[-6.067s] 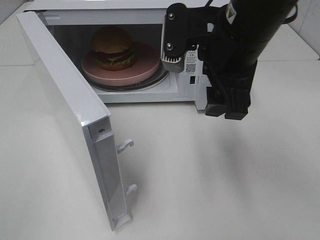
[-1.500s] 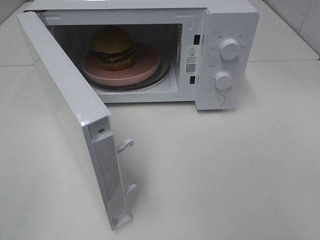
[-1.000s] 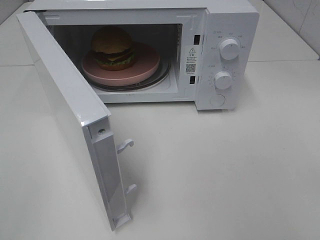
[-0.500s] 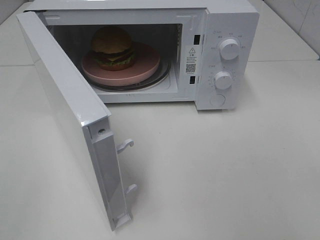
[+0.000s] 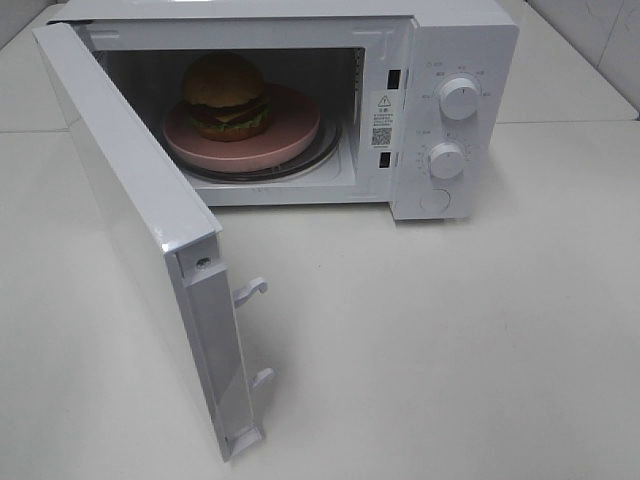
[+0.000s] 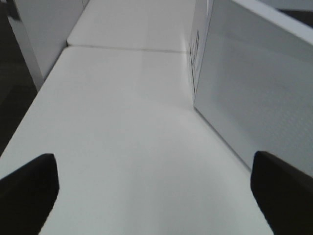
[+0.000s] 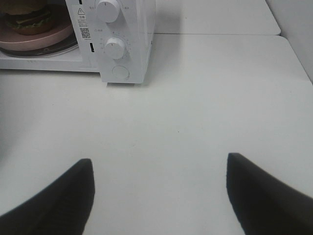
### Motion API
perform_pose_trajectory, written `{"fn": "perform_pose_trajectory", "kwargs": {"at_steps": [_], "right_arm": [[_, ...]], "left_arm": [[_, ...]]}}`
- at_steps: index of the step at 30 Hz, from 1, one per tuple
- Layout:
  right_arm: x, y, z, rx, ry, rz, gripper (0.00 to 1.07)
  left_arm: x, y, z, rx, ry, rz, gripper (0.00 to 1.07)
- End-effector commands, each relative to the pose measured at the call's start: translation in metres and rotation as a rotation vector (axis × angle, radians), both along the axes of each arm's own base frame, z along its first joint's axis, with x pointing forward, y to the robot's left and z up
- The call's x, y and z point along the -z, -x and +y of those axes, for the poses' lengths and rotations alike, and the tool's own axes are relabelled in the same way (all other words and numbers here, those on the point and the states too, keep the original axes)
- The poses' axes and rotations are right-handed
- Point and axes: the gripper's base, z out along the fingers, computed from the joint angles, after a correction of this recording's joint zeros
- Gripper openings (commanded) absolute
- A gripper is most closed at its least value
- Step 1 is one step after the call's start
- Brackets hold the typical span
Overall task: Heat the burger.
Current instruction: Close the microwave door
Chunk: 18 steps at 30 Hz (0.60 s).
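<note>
The burger [image 5: 225, 95] sits on a pink plate [image 5: 295, 135] inside the white microwave [image 5: 465, 40], on the glass turntable. The microwave's door [image 5: 130, 200] stands wide open to the left. The right wrist view catches part of the burger [image 7: 29, 17] at its edge. Neither gripper shows in the exterior high view. My left gripper [image 6: 156, 196] is open over bare table, beside the door's outer face [image 6: 259, 88]. Open and holding nothing, my right gripper [image 7: 159, 196] is high over the table, well in front of the control panel [image 7: 122, 34].
Two round knobs [image 5: 460, 97] [image 5: 446, 160] and a round button [image 5: 435, 200] are on the microwave's right panel. Door latch hooks [image 5: 252, 290] jut from the door's free edge. White table [image 5: 450, 340] spreads in front and to the right.
The right arm that hung in front of the control panel several seconds ago has left the exterior high view. Over the last second nothing has moved.
</note>
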Motion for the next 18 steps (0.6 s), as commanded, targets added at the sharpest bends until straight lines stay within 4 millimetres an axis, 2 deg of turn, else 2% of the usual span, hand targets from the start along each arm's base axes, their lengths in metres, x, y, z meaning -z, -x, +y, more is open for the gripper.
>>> {"fn": "perform_pose_trajectory", "kwargs": {"at_steps": [1, 3, 4, 5, 6, 7, 8, 9, 10, 11, 12, 13, 15, 16, 17, 18], "right_arm": [[0.0, 0.003, 0.0, -0.003, 0.005, -0.03, 0.74], [0.0, 0.003, 0.0, -0.003, 0.005, -0.03, 0.74], [0.0, 0.003, 0.0, -0.003, 0.005, -0.03, 0.74], [0.0, 0.003, 0.0, -0.003, 0.005, -0.03, 0.74], [0.0, 0.003, 0.0, -0.003, 0.005, -0.03, 0.74], [0.0, 0.003, 0.0, -0.003, 0.005, -0.03, 0.74], [0.0, 0.003, 0.0, -0.003, 0.005, -0.03, 0.74], [0.0, 0.003, 0.0, -0.003, 0.005, -0.03, 0.74], [0.0, 0.003, 0.0, -0.003, 0.005, -0.03, 0.74], [0.0, 0.003, 0.0, -0.003, 0.005, -0.03, 0.74], [0.0, 0.003, 0.0, -0.003, 0.005, -0.03, 0.74], [0.0, 0.003, 0.0, -0.003, 0.005, -0.03, 0.74], [0.0, 0.003, 0.0, -0.003, 0.005, -0.03, 0.74], [0.0, 0.003, 0.0, -0.003, 0.005, -0.03, 0.74], [0.0, 0.003, 0.0, -0.003, 0.005, -0.03, 0.74], [0.0, 0.003, 0.0, -0.003, 0.005, -0.03, 0.74]], "left_arm": [[-0.017, -0.025, 0.001, -0.003, 0.012, -0.104, 0.97], [-0.019, -0.03, 0.001, -0.001, 0.022, -0.11, 0.96], [-0.019, -0.04, 0.001, 0.0, 0.038, -0.115, 0.89], [-0.019, -0.04, 0.001, 0.0, 0.038, -0.115, 0.89], [-0.019, -0.044, 0.002, -0.003, 0.038, -0.125, 0.86], [-0.014, -0.056, 0.003, -0.01, 0.039, -0.135, 0.75], [-0.014, -0.056, 0.003, -0.01, 0.039, -0.135, 0.75], [-0.01, -0.062, 0.004, -0.014, 0.039, -0.146, 0.67], [-0.01, -0.062, 0.004, -0.014, 0.039, -0.146, 0.67], [-0.001, -0.073, 0.005, -0.023, 0.043, -0.166, 0.51], [0.003, -0.079, 0.006, -0.029, 0.045, -0.183, 0.41], [0.003, -0.079, 0.006, -0.029, 0.045, -0.183, 0.41], [0.017, -0.097, 0.009, -0.048, 0.044, -0.241, 0.09], [0.017, -0.097, 0.009, -0.048, 0.044, -0.241, 0.09], [0.02, -0.1, 0.01, -0.053, 0.044, -0.249, 0.02], [0.02, -0.1, 0.01, -0.053, 0.044, -0.249, 0.02]]}}
